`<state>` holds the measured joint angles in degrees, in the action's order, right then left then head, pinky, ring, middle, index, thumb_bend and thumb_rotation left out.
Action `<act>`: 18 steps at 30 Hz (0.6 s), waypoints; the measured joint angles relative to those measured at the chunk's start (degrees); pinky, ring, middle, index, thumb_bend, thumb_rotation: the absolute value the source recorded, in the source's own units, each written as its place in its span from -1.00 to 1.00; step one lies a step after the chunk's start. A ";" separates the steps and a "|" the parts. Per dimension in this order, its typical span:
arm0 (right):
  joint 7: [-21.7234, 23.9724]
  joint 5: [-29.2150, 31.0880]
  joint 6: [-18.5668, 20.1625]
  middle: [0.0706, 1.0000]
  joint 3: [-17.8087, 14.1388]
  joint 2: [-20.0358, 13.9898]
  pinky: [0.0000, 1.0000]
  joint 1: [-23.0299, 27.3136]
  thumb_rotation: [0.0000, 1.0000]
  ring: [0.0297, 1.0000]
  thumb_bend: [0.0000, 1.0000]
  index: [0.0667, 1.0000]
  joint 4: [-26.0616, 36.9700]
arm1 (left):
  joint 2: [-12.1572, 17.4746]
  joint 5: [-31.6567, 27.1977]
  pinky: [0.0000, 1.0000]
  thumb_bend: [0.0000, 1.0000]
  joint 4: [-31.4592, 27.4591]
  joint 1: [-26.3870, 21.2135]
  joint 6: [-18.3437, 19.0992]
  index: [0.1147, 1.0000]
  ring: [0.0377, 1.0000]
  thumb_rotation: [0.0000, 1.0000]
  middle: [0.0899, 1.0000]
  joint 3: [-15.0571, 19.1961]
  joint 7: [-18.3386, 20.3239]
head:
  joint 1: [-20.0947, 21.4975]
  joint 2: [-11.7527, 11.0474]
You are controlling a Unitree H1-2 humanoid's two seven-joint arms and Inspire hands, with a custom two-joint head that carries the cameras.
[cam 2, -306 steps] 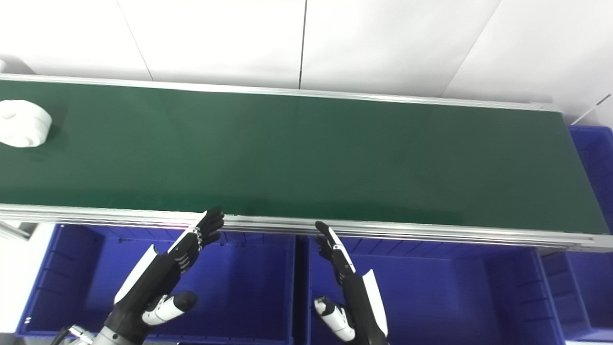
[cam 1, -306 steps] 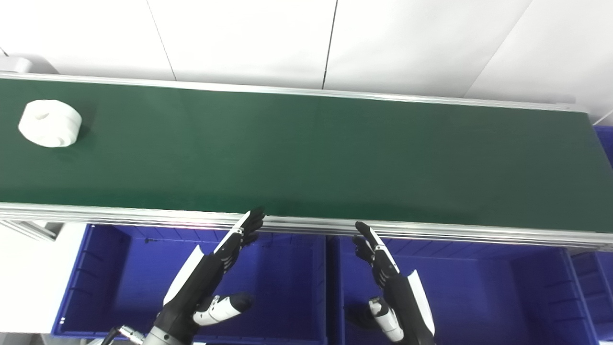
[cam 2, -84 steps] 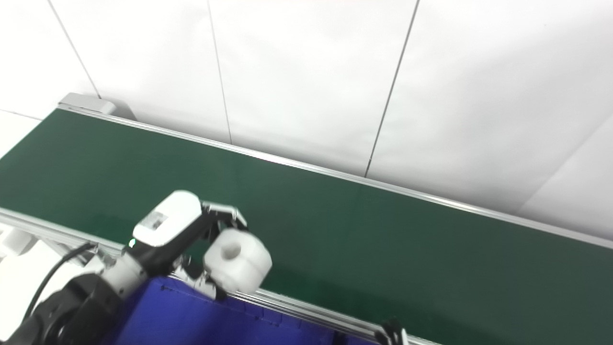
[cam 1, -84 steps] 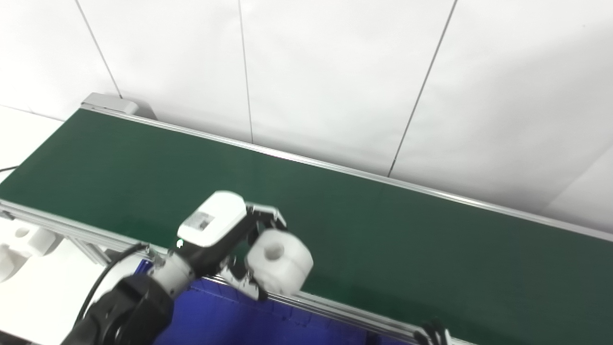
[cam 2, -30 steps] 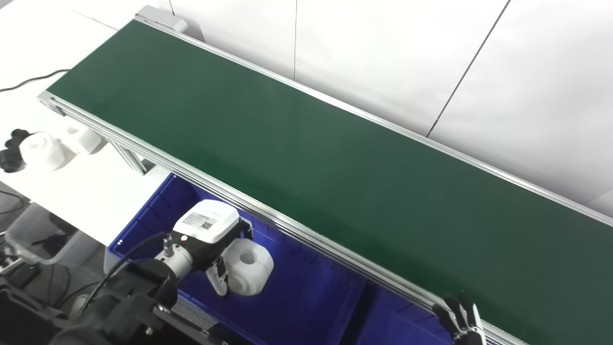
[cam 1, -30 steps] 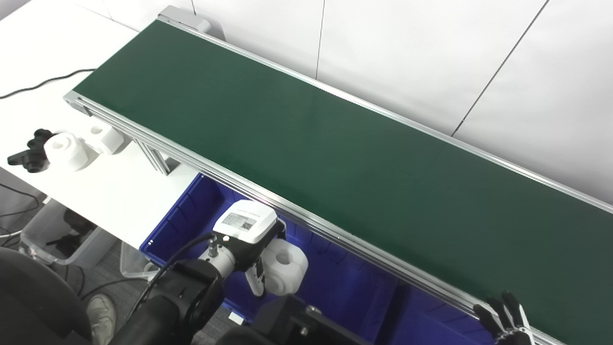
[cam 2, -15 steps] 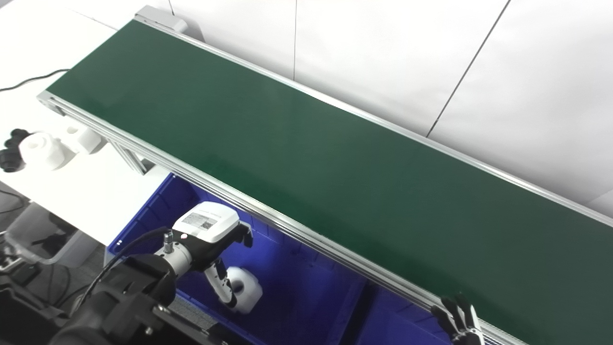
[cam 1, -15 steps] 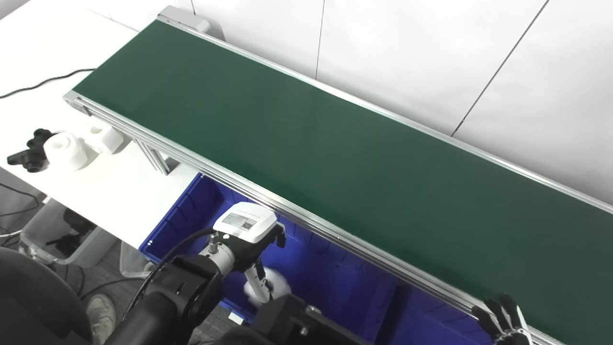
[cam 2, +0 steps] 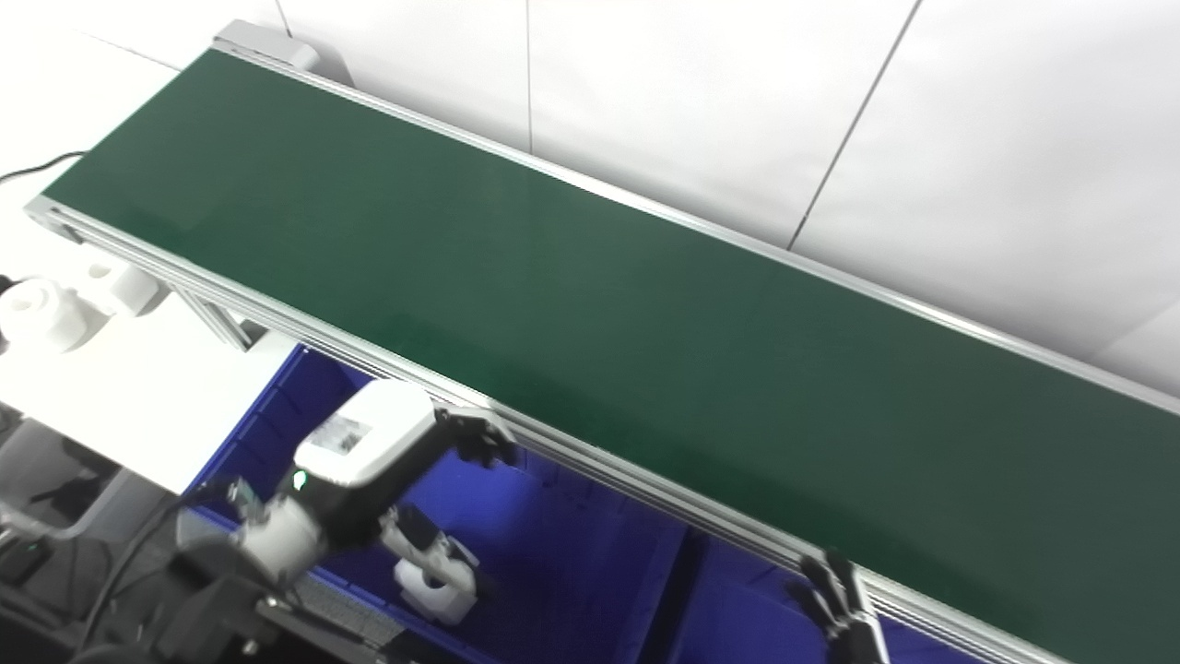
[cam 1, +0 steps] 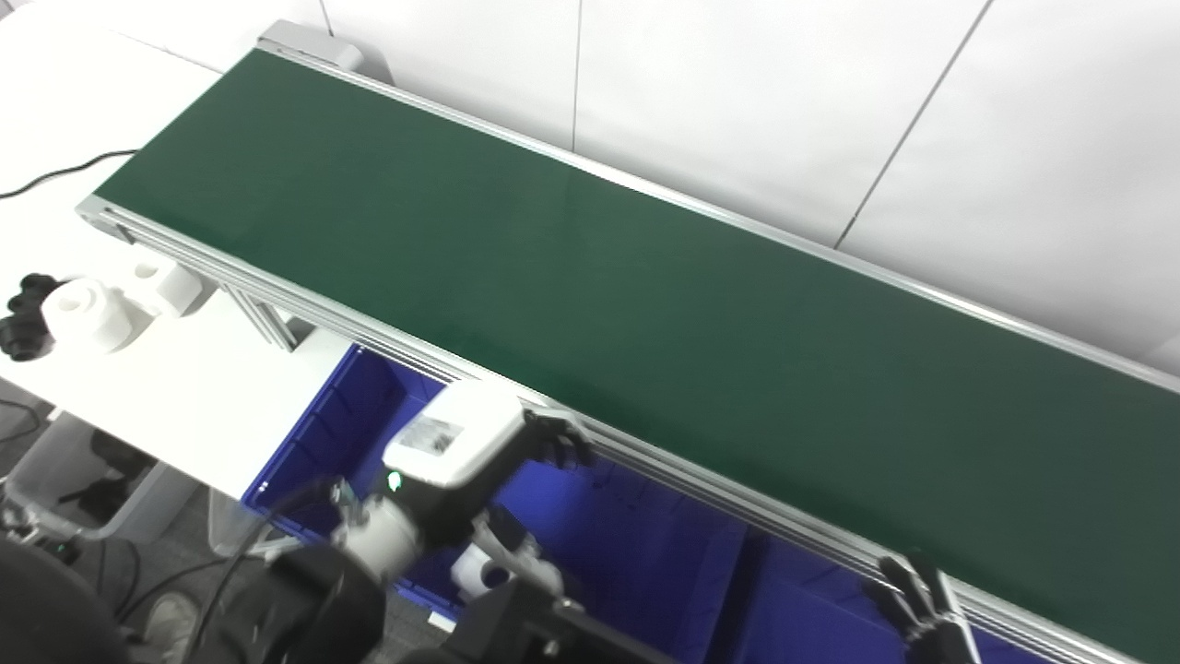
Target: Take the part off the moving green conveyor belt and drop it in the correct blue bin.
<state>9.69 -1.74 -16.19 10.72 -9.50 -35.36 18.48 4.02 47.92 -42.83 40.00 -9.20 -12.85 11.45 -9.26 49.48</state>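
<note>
The white round part (cam 2: 433, 583) with a centre hole lies on the floor of the left blue bin (cam 1: 318, 441), below the near rail of the green conveyor belt (cam 1: 645, 277). My left hand (cam 2: 387, 461) hovers above that bin, open, its dark fingers (cam 1: 558, 443) reaching toward the rail and its thumb hanging over the part without touching it. Only the fingertips of my right hand (cam 1: 922, 604) show at the bottom right by the belt's near edge, spread and holding nothing. The belt carries no part.
A second blue bin (cam 1: 793, 618) adjoins the first on the right. On the white table at the left stand two white parts (cam 1: 78, 312) (cam 1: 171, 281) beside a black piece (cam 1: 18, 325). A cable (cam 1: 51, 173) runs past the belt's far left end.
One second ago my left hand held the part over the bin; it let go and the part dropped onto the bin floor. The hand has since risen toward the rail. The camera shifted slightly.
</note>
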 measured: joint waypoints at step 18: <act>-7.73 -9.90 6.91 0.84 7.82 13.36 0.75 -1.22 1.00 0.72 0.73 0.88 -0.73 | 4.29 -33.00 0.70 0.35 22.19 -12.57 -10.11 0.69 0.73 -0.13 0.71 -1.72 -5.72 | 30.53 -1.93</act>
<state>1.96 -11.64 -9.28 18.54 3.86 -36.58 17.75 8.31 14.92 -20.64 27.43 -19.31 -14.57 5.74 21.27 47.55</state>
